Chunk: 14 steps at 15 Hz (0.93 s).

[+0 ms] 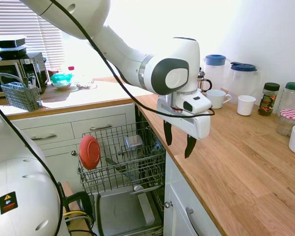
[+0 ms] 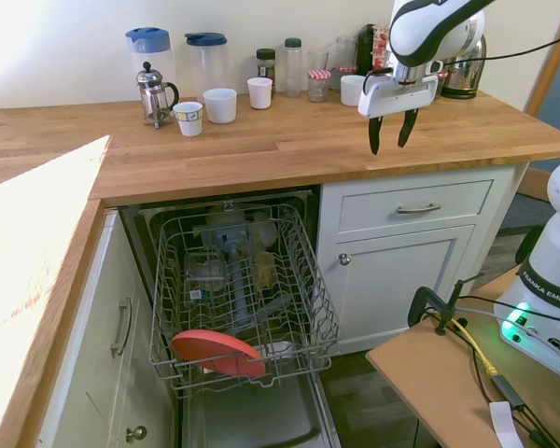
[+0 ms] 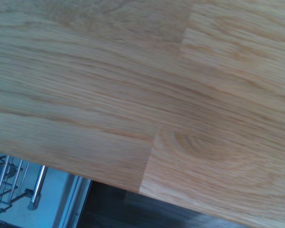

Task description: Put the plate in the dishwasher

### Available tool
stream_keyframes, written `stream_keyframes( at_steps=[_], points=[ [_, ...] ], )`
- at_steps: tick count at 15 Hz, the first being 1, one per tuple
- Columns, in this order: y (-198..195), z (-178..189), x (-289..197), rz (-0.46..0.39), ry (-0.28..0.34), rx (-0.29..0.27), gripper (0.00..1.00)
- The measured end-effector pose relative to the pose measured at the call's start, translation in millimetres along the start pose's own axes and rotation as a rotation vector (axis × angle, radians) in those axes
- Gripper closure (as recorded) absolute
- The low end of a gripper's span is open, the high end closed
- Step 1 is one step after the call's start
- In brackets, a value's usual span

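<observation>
The coral-red plate (image 1: 89,152) stands on edge at the front of the dishwasher's pulled-out grey wire rack (image 1: 132,160); the second exterior view shows the plate (image 2: 218,352) leaning in the rack (image 2: 261,271) near its front rim. My gripper (image 1: 177,139) hangs open and empty above the wooden counter, near its front edge, up and to one side of the rack. From the other side the gripper (image 2: 390,134) hovers over the counter above the white drawer front. The wrist view shows only countertop wood (image 3: 142,95) and a corner of the rack.
White mugs (image 2: 220,105), a French press (image 2: 154,93), two blue-lidded jugs (image 2: 147,51) and several jars line the counter's back. A kettle (image 2: 464,70) stands behind the gripper. A small wire cutlery basket (image 1: 20,94) and a microwave (image 1: 17,71) sit on the other counter. The dishwasher door (image 2: 252,425) lies open.
</observation>
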<state>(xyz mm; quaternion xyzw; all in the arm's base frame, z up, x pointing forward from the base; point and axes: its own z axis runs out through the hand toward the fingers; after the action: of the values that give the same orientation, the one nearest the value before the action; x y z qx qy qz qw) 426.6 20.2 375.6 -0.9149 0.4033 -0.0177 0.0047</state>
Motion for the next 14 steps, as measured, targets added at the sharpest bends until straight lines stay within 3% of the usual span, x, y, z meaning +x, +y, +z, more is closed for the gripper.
stream_keyframes(
  at_steps=[5,10,12,14],
  points=[
    [-15,-14,6,0.02,0.021,0.022,0.0],
    [-60,2,54,0.142,-0.004,0.035,0.0],
    [-65,15,79,0.212,-0.016,0.094,0.0],
    [-67,22,93,0.261,-0.039,0.188,0.0]
  ],
)
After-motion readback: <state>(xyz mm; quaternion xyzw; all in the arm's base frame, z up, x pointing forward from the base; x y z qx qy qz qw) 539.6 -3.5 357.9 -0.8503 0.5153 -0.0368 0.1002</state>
